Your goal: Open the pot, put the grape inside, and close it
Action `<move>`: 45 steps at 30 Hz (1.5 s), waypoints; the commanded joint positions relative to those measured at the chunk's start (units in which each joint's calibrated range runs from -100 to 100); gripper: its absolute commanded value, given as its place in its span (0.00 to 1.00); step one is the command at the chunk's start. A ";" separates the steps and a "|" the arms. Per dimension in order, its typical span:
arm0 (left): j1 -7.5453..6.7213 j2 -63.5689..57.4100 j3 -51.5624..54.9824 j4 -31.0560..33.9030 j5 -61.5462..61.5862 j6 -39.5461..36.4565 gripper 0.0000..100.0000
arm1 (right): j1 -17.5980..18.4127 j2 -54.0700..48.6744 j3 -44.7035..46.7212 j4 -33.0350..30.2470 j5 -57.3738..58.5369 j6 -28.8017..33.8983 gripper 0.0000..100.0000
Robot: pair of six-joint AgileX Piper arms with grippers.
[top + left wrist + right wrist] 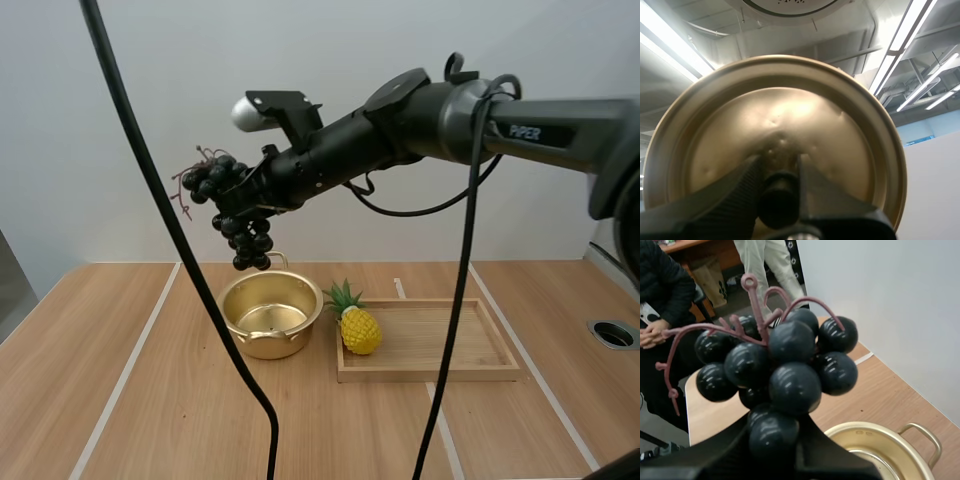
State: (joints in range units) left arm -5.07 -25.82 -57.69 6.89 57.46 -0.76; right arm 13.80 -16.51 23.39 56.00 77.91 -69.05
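- our right gripper (pixel 243 203) is clamped on the bunch of grapes (pixel 232 215), held high above the table (pixel 120 380); in the right wrist view its fingers (pixel 812 440) pinch the bunch's lower berries.
- the pot (pixel 270 318) stands open toward the middle of the table's far edge, just beside the left end of the wooden tray (pixel 450 350), where a toy pineapple (pixel 358 326) lies.
- the relation that counts: the pot's mouth lies below the bunch. the bunch's long axis hangs downward, its lowest berries over the pot's far rim. we judge the move to be a descent with a slight shift toward the centre of the pot.
- the right arm is the one at the pot.
- our left gripper (pixel 779 167) is closed on the knob (pixel 779 197) of the lid (pixel 775 125), keeping it lifted, ready for closing.
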 commanded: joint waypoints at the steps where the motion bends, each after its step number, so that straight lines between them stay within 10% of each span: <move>1: 0.12 -0.22 -0.17 0.61 -2.47 -0.56 0.00 | 1.20 1.71 -0.42 -1.61 -3.82 -0.45 0.00; 45: 0.12 -0.22 -0.17 0.61 -2.47 -0.56 0.00 | -1.07 22.38 -0.42 -16.89 -14.77 -6.63 0.00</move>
State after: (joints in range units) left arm -5.07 -25.82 -57.69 6.89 57.46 -0.76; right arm 12.99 6.44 23.34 40.22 60.36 -75.28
